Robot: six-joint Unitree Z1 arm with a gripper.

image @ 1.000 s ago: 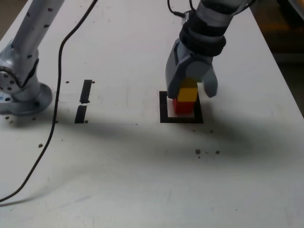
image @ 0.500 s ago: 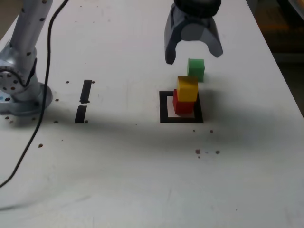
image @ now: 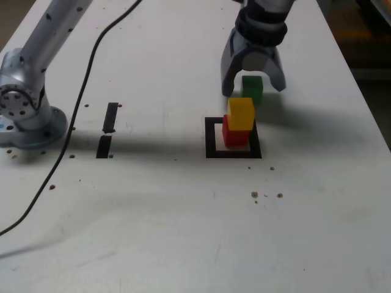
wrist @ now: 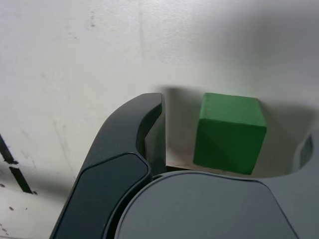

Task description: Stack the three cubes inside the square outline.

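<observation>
Two curved grey jaws of the claw stand apart around the green cube, matte, its long axis indeterminate. Relative to the square outline, flat black: green lies beyond; the yellow cube rests atop the red cube inside.

Green cube, black square outline

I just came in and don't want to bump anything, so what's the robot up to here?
The robot arm has its gripper open over the green cube, one finger to each side, apparently about to pick it up. Nothing is gripped at this moment. The yellow cube sits on top of the red cube, inside the black square outline. The green cube is outside the outline, so the stack is one cube short.
</observation>
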